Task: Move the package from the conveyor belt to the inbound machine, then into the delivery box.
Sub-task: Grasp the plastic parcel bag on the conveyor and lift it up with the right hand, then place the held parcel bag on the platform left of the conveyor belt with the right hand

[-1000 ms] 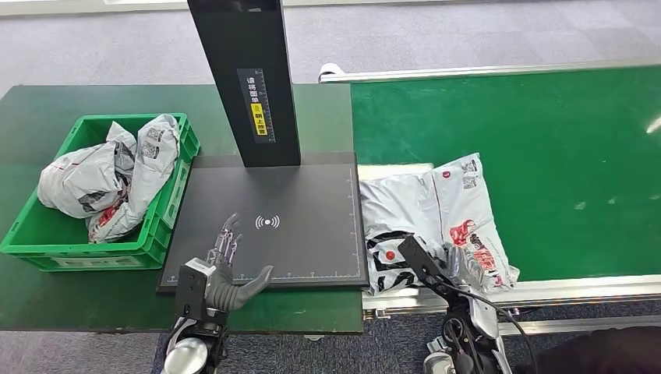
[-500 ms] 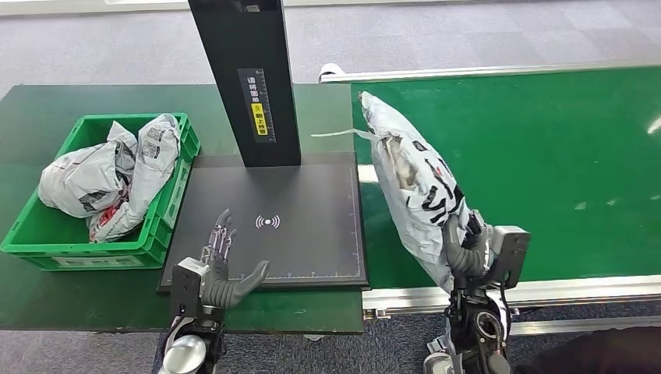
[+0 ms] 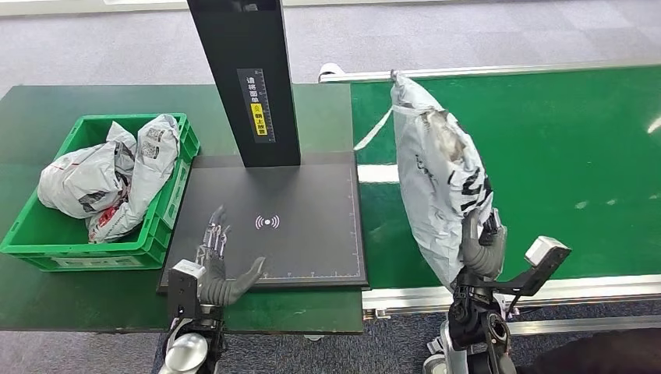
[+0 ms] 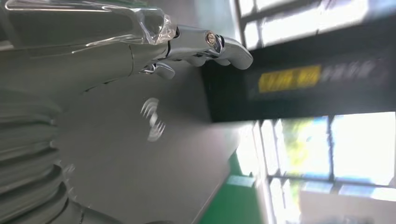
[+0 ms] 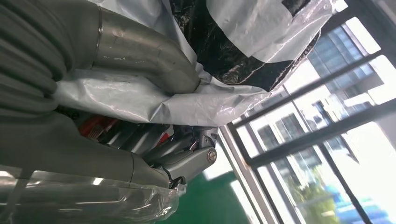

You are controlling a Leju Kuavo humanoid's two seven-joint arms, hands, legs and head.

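Observation:
A grey plastic mail package (image 3: 440, 175) with black and red print stands on end above the green conveyor belt (image 3: 561, 156). My right hand (image 3: 479, 249) grips its lower end; in the right wrist view the thumb (image 5: 144, 51) presses into the package's wrinkled film (image 5: 154, 100). My left hand (image 3: 218, 269) hovers with fingers spread over the near left corner of the inbound machine's black plate (image 3: 304, 202), holding nothing. The left wrist view has the left hand's fingers (image 4: 205, 42) stretched toward the machine's black post. The green delivery box (image 3: 47, 234) sits left of the plate.
The machine's black post (image 3: 245, 78) rises at the back of the plate. Two grey packages (image 3: 109, 175) lie inside the delivery box. A dark green table (image 3: 47, 117) carries box and machine. The belt's metal rail (image 3: 592, 288) runs along the near edge.
My right hand has lifted the package off the belt, where it lay flat, and swung it upright, then a little rightward. My left hand has barely moved.

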